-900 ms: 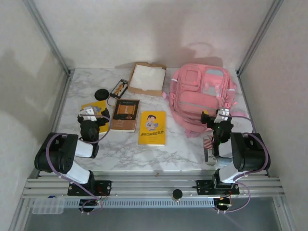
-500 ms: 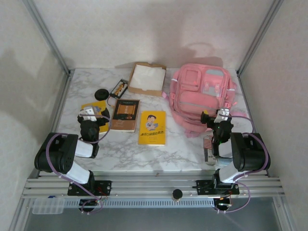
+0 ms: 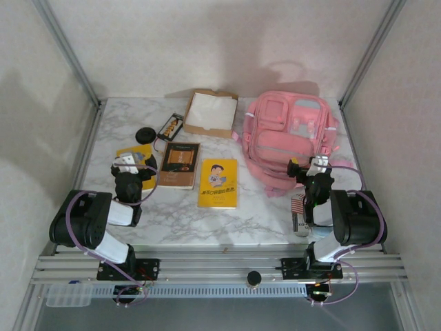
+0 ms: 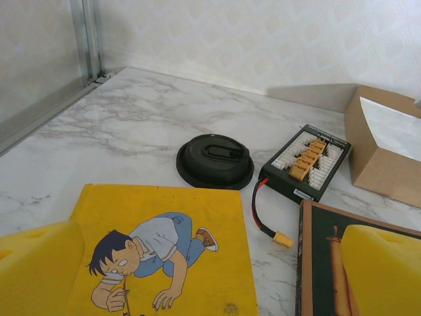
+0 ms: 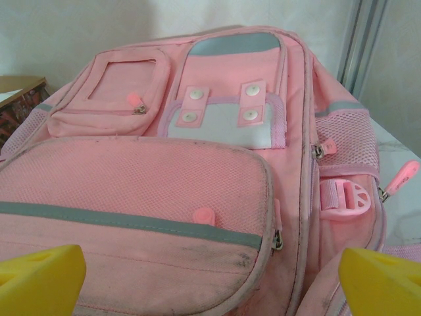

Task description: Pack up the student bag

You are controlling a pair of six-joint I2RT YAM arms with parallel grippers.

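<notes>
The student bag [image 3: 288, 141] is a pink backpack lying front side up at the back right of the marble table [image 3: 172, 214]. Its front pockets look zipped in the right wrist view, where the bag [image 5: 197, 164] is very close. My right gripper [image 3: 310, 167] sits at the bag's near edge, open [image 5: 210, 286], its yellow fingertips [image 5: 39, 276] spread wide with nothing between them. My left gripper [image 3: 131, 165] hovers low over a yellow cartoon book [image 4: 171, 250], open [image 4: 210, 289] and empty.
A dark brown book [image 3: 180, 164] and a second yellow book [image 3: 218, 182] lie mid-table. Behind them are a black round lid [image 4: 214, 160], a black connector board with a red lead [image 4: 306, 162] and an open cardboard box [image 3: 211, 112]. A small flag-printed item [image 3: 299, 207] lies by the right arm.
</notes>
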